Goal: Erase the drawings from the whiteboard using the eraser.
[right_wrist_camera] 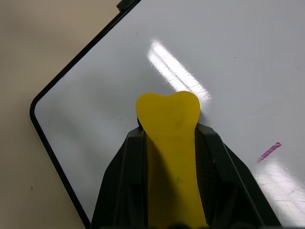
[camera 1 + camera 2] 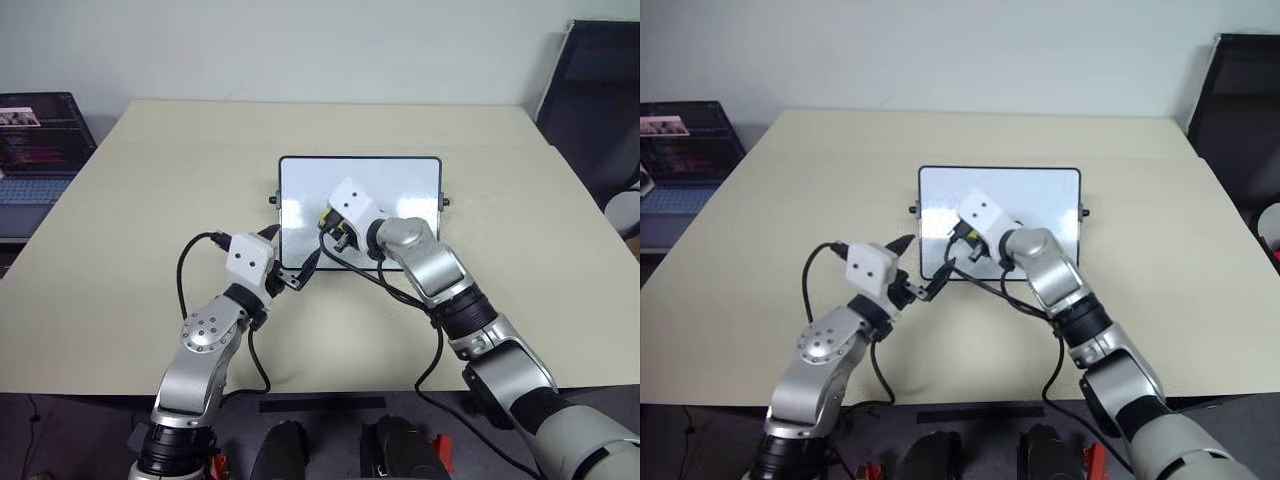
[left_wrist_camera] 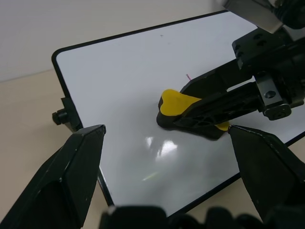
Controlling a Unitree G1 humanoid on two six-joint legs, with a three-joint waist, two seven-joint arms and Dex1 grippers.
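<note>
Your right gripper [image 3: 209, 112] has its two black fingers closed along the long sides of the eraser [image 3: 178, 104]. The yellow top faces up between them and the black underside rests on the whiteboard [image 3: 124, 86]. The rounded front end of the eraser projects beyond the fingertips, so the grip sits at mid-length and rearward.

Your left gripper [image 3: 162, 157] stands with its fingers spread wide and empty, at the near left corner of the board, beside the black frame. It does not touch the frame.

The whiteboard lies flat at the middle of the table [image 2: 150, 200], knobs on its short sides. One short pink-red stroke [image 1: 269, 151] is visible on the surface just beside the eraser; it appears to be a remnant of the drawings. No other marks can be made out.

Handling notes:
- Treat the eraser as light and slightly yielding. Hold it by the long sides, as now, so the black face stays flat on the board.
- Expect the glossy board to be light and to slide on the table under wiping pressure. Brace it at the frame or corner, not on the writing surface.
</note>
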